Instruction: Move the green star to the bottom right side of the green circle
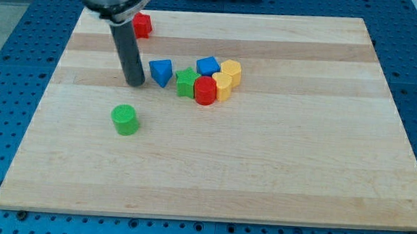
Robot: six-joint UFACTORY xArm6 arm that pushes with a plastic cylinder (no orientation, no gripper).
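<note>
Wooden worktop (pixel 263 178) on blue perforated base (pixel 9 61). My tip (pixel 134 83) at 12 o'clock of green circle (pixel 125 119); green star (pixel 187 81) at tip's 3 o'clock, beyond blue triangle (pixel 160 72). No jaws: bare rod.

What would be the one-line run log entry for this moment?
my tip: left of blue triangle | green star: in cluster, touching red block | green circle: alone, lower left | star not moved yet
</note>
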